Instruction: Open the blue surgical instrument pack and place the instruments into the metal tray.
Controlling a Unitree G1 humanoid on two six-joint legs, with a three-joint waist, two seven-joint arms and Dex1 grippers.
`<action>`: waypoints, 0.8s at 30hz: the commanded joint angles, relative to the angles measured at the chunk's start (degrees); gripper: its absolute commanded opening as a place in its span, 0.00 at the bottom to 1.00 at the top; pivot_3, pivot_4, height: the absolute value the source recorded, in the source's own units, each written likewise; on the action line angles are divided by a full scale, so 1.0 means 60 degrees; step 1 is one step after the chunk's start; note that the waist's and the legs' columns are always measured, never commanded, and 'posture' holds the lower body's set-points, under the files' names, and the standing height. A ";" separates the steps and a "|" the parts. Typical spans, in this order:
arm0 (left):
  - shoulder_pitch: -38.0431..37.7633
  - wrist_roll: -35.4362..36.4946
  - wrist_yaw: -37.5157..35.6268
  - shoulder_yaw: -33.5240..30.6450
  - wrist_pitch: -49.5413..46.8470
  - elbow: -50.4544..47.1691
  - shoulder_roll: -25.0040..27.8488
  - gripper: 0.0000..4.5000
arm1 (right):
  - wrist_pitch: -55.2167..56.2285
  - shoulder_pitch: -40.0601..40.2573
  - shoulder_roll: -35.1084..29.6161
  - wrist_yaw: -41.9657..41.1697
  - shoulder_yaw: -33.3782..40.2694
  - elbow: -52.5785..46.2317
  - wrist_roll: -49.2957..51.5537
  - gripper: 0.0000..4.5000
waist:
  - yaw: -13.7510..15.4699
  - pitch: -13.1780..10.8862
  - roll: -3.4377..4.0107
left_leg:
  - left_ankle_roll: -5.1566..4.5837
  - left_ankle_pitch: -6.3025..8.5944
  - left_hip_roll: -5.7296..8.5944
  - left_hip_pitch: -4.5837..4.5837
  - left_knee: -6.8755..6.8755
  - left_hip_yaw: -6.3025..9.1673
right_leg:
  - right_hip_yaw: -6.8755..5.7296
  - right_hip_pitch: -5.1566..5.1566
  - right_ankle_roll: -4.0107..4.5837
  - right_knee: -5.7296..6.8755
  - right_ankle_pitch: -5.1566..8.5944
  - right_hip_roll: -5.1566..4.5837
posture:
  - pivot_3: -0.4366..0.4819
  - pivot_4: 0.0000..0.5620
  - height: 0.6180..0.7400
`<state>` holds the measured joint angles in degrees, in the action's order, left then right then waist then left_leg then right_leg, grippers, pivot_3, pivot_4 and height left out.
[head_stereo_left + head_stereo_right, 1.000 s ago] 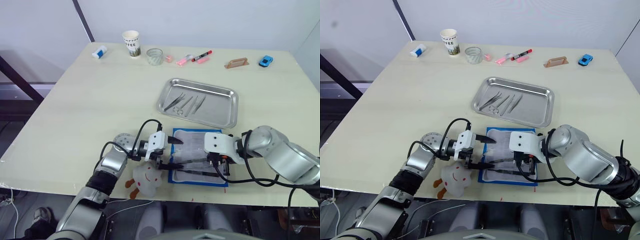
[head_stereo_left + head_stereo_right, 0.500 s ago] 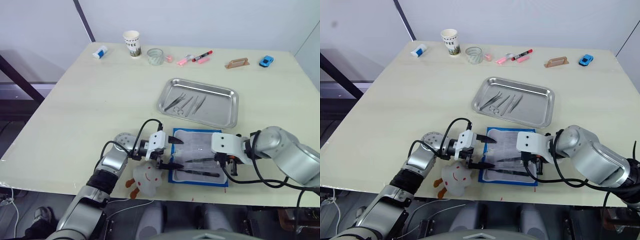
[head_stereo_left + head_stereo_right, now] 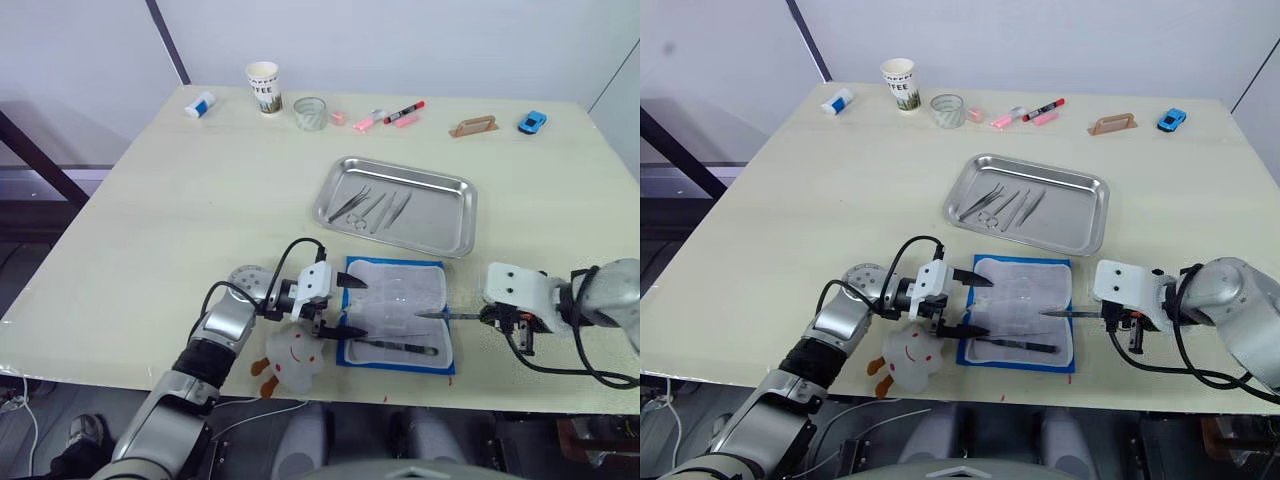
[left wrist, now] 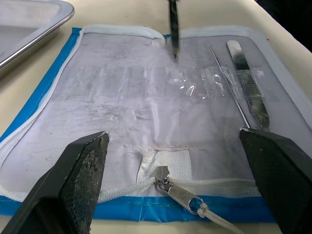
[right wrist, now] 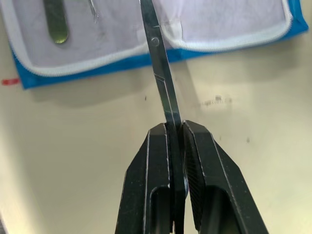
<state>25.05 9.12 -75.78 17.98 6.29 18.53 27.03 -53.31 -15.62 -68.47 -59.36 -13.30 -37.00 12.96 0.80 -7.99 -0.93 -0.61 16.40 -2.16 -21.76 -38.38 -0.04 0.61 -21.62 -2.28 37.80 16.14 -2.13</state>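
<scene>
Right gripper (image 5: 176,127) clamped on slim steel instrument (image 5: 158,63) — left gripper (image 4: 173,161) apart over the pack's (image 4: 122,92) white padding.

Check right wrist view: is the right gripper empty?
No. The right gripper is shut on a slim metal instrument whose tip reaches over the open blue pack.
</scene>
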 commanded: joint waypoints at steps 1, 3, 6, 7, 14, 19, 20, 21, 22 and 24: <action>-0.0241 -0.0503 0.0134 0.0289 -0.0209 0.0278 0.0122 1.00 | -0.0506 0.0002 0.1350 0.0249 0.2844 0.0274 0.1725 0.01 | -0.0013 0.0001 0.0005 | 0.0000 0.0000 0.0001 0.0003 0.0000 -0.0004 | 0.0005 0.0002 0.0000 0.0001 0.0000 0.0001 | 0.48 0.27 1.00; -0.0259 -0.0501 0.0159 0.0289 -0.0225 0.0229 0.0119 1.00 | -0.0720 -0.0427 0.2190 0.0820 0.3191 0.0503 0.2047 0.01 | -0.0013 0.0004 -0.0019 | 0.0000 0.0000 0.0002 0.0003 -0.0004 -0.0002 | 0.0005 0.0005 0.0001 0.0000 -0.0001 0.0015 | 0.48 0.27 1.00; -0.0286 -0.0489 0.0208 0.0296 -0.0274 0.0136 0.0118 1.00 | -0.0871 -0.1199 0.3213 0.1835 0.2866 0.0743 0.1901 0.01 | -0.0011 0.0007 0.0009 | 0.0000 0.0000 0.0003 0.0000 0.0000 0.0005 | -0.0001 0.0005 0.0001 0.0000 -0.0002 0.0014 | 0.48 0.27 1.00; -0.0290 -0.0490 0.0223 0.0296 -0.0282 0.0117 0.0120 1.00 | -0.0947 -0.1466 0.3548 0.2195 0.2757 0.0840 0.1846 0.01 | -0.0008 0.0007 0.0017 | 0.0000 0.0000 0.0002 0.0002 -0.0001 0.0002 | 0.0003 0.0005 0.0002 0.0001 -0.0002 0.0017 | 0.48 0.27 1.00; -0.0288 -0.0465 0.0321 0.0268 -0.0384 0.0083 0.0132 1.00 | -0.1928 -0.3554 0.6883 0.5427 0.1912 0.2692 0.0891 0.01 | -0.0005 0.0013 0.0043 | 0.0000 0.0000 0.0004 -0.0002 0.0004 0.0002 | 0.0007 -0.0006 0.0005 0.0008 -0.0001 0.0019 | 0.48 0.27 1.00; -0.0406 -0.0457 0.0387 0.0256 -0.0393 -0.0031 0.0155 1.00 | -0.1988 -0.4039 0.8760 0.7235 0.2303 0.4009 0.0368 0.01 | -0.0015 0.0010 0.0049 | -0.0001 -0.0001 0.0009 -0.0015 0.0004 0.0007 | 0.0037 -0.0011 0.0002 0.0013 -0.0003 0.0017 | 0.48 0.27 1.00; -0.0452 -0.0458 0.0405 0.0255 -0.0389 -0.0072 0.0165 1.00 | -0.1981 -0.4081 0.9079 0.7555 0.2442 0.4239 0.0297 0.01 | -0.0018 0.0010 0.0049 | -0.0001 -0.0001 0.0010 -0.0015 0.0004 0.0008 | 0.0034 -0.0012 0.0002 0.0015 -0.0003 0.0017 | 0.48 0.27 1.00; -0.0493 -0.0448 0.0421 0.0244 -0.0400 -0.0110 0.0173 1.00 | -0.1958 -0.4123 0.9308 0.7866 0.2503 0.4469 0.0173 0.01 | -0.0023 0.0010 0.0049 | -0.0001 -0.0001 0.0011 -0.0015 0.0004 0.0009 | 0.0033 -0.0012 0.0002 0.0017 -0.0003 0.0018 | 0.48 0.27 1.00; -0.0527 -0.0438 0.0435 0.0235 -0.0412 -0.0141 0.0180 1.00 | -0.1854 -0.4168 0.9474 0.8143 0.2515 0.4703 0.0026 0.01 | -0.0025 0.0010 0.0051 | -0.0001 -0.0001 0.0010 -0.0013 0.0005 0.0010 | 0.0033 -0.0012 0.0002 0.0019 -0.0003 0.0019 | 0.48 0.27 1.00; -0.0593 -0.0436 0.0465 0.0235 -0.0415 -0.0191 0.0195 1.00 | -0.1771 -0.4273 0.9870 0.8631 0.2741 0.5059 -0.0102 0.01 | -0.0025 0.0011 0.0052 | -0.0001 -0.0001 0.0011 -0.0010 0.0005 0.0011 | 0.0032 -0.0011 0.0003 0.0023 -0.0003 0.0019 | 0.48 0.27 1.00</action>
<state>23.53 9.20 -73.66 17.93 4.92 15.84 27.35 -65.17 -39.36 -10.42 -10.73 0.79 -7.15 13.46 0.65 -7.92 -0.62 -0.61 16.39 -2.10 -21.82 -38.35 0.03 0.79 -21.68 -2.26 37.94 16.12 -2.02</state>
